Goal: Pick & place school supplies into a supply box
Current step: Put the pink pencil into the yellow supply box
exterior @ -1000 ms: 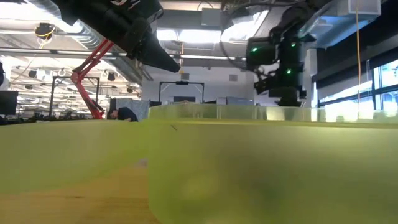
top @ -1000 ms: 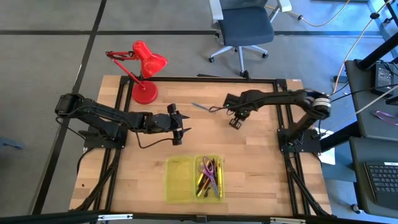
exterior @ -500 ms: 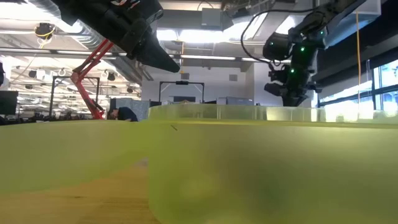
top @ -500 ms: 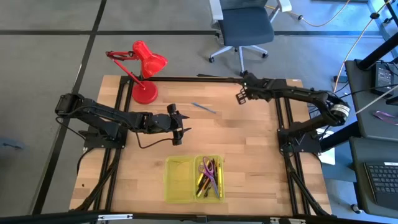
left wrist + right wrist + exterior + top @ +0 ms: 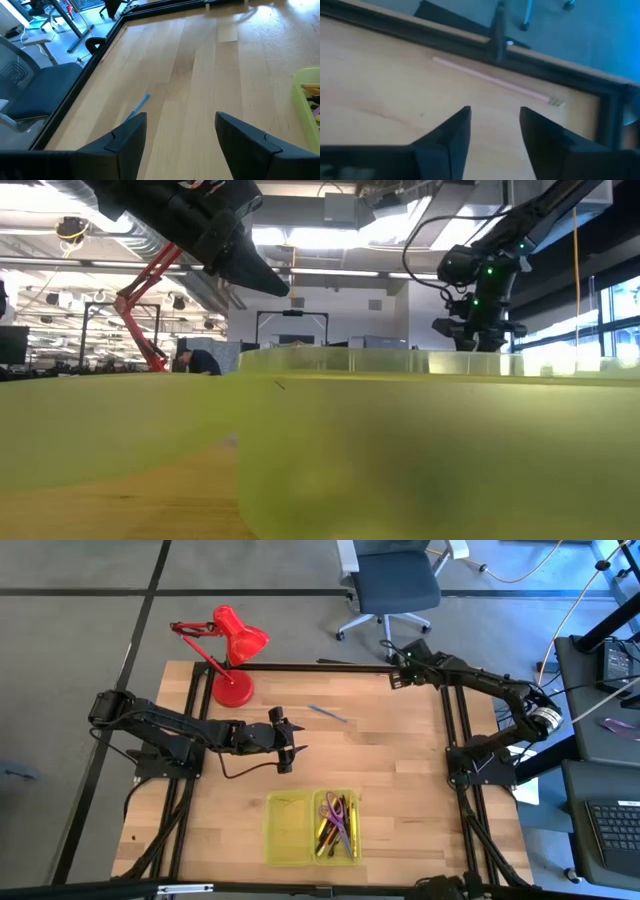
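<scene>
The supply box [image 5: 311, 827] lies open near the table's near edge, a translucent yellow-green case. Its right half holds several pens, pencils and purple-handled scissors [image 5: 338, 823]. A blue pen [image 5: 327, 712] lies flat on the wood toward the far edge; the left wrist view shows the pen [image 5: 139, 104] ahead of the fingers. My left gripper [image 5: 291, 746] hovers open mid-table, between pen and box. My right gripper [image 5: 396, 676] hovers open by the far right corner. A thin pinkish pencil [image 5: 492, 79] lies along the far frame rail ahead of it.
A red desk lamp [image 5: 233, 648] stands on the far left corner. A black frame rail [image 5: 330, 667] borders the table. An office chair [image 5: 395, 585] sits beyond the far edge. The box wall [image 5: 400, 450] fills the low view's foreground. Bare wood lies between box and pen.
My right gripper has swung from mid-table, just right of the blue pen, toward the far right corner, staying above the table. The blue pen has stayed where it lay. My left arm has kept still.
</scene>
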